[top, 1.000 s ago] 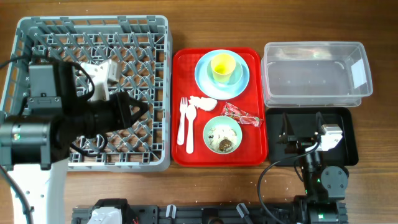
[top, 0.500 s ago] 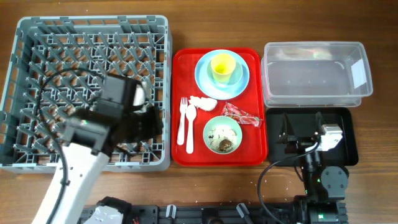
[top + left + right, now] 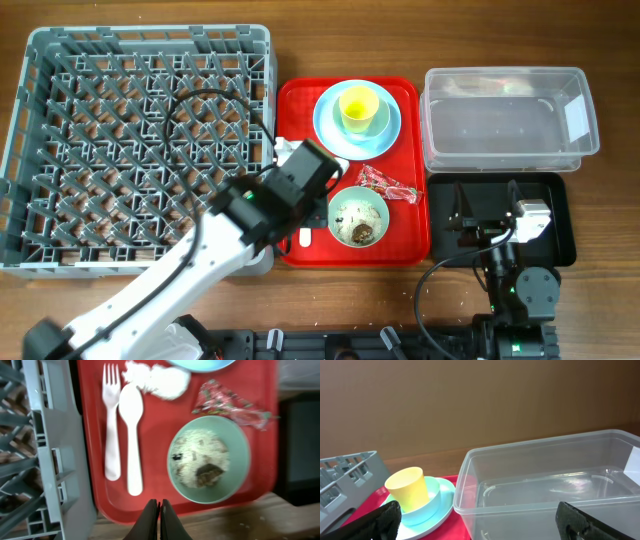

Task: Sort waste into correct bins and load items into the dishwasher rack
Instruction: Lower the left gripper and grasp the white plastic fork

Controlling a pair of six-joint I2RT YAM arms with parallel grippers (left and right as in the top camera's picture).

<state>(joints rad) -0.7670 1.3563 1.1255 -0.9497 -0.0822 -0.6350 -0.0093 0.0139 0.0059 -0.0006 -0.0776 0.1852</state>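
We see left tool [image 3: 159, 519] closed, empty, bottom centre, below white spoon [image 3: 131, 445]; right tool [image 3: 481, 519] open, clear tub [image 3: 545, 485] right of frame.

- One grey dishwasher rack [image 3: 150, 35].
- One red tray [image 3: 300, 95].
- One light blue plate [image 3: 325, 128].
- One yellow cup [image 3: 358, 106].
- Two bowls: a light blue bowl [image 3: 432, 500] and a mint green bowl [image 3: 235, 482].
- One white fork [image 3: 111, 425] and one white spoon [image 3: 131, 435].
- One crumpled tissue [image 3: 160, 380].
- One red wrapper [image 3: 227, 402].
- One mound of food scraps [image 3: 200, 457].
- Two bins: one clear tub [image 3: 505, 75] and one black tray [image 3: 560, 215].
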